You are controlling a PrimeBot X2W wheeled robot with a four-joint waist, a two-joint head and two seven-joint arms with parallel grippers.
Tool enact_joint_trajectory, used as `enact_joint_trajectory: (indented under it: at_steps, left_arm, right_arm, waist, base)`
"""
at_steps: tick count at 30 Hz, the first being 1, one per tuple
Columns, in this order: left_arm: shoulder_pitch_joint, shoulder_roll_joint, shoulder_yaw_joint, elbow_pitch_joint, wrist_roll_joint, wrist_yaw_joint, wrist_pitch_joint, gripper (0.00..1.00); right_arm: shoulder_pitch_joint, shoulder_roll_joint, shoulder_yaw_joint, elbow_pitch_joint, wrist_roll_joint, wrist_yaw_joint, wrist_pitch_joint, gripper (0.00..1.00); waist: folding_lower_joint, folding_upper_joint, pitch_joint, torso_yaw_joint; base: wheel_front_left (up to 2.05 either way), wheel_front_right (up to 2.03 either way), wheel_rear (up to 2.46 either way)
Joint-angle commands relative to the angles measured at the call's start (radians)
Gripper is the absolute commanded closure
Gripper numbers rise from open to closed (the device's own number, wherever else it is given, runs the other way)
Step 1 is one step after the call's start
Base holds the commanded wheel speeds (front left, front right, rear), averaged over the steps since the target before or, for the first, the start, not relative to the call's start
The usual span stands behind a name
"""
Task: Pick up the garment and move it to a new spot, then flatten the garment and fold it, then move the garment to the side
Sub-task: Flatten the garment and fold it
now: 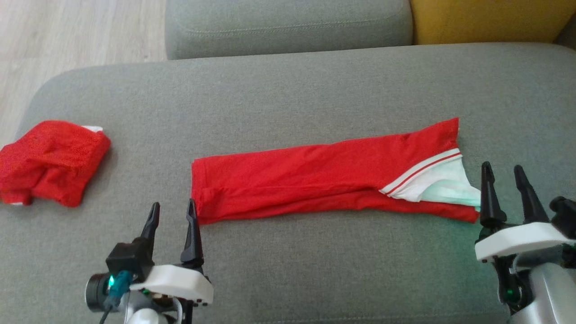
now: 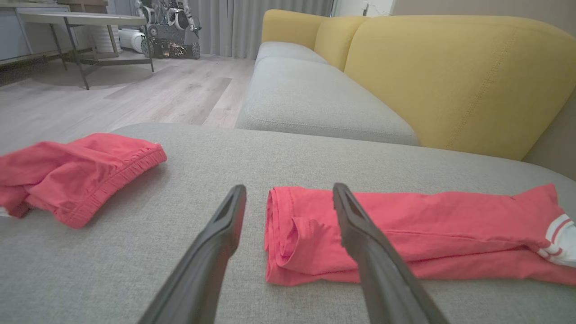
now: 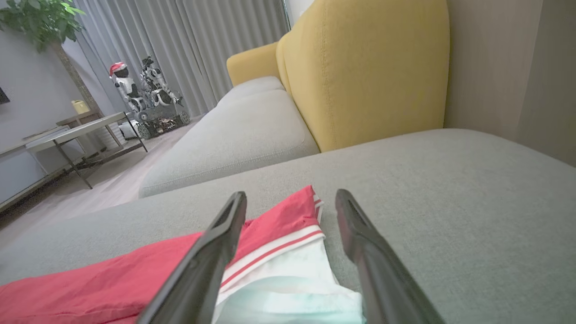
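While garment [image 1: 315, 177] lay in a strip, folding looked ~midway. Empty left tool [image 1: 173, 203] & right tool [image 1: 501, 166] gaped wide. Nxt: pinch both ends.

Garment [image 1: 315, 180] lies lengthwise on the near cushion [image 1: 288, 90], spanning the stretch between the two claws; one end sits just ahead and right of the left gripper [image 1: 173, 203]; the other end sits just left of the right gripper [image 1: 501, 166], near its fingertips. Second garment [image 1: 49, 162] lies on the same cushion, well to the left of the left gripper and apart from the first. Beyond both claws sits a further seat cushion [image 1: 288, 27]; backrest [image 1: 486, 20] to its right, far ahead of the right gripper; floor [image 1: 67, 31] ahead and left of the left gripper.
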Motion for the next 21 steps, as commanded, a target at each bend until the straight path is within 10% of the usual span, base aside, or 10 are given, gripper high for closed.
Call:
enact_joint_trajectory:
  at_steps: [1,21]
  left_arm:
    - [-0.044,-0.008,0.044,-0.029,0.016,-0.015,-0.012,0.0]
    - [-0.134,-0.025,0.031,0.027,0.045,-0.076,-0.012,0.0]
  right_arm:
    - [-0.029,0.003,0.003,-0.029,-0.01,-0.001,0.02,0.0]
    - [-0.307,-0.12,0.057,0.322,0.188,-0.001,0.346,0.0]
  waist:
    - [0.0001,-0.0001,0.009,0.005]
    - [0.0001,-0.0001,0.136,0.062]
  base:
    - [0.0,0.0,0.0]
    - [0.0,0.0,0.0]
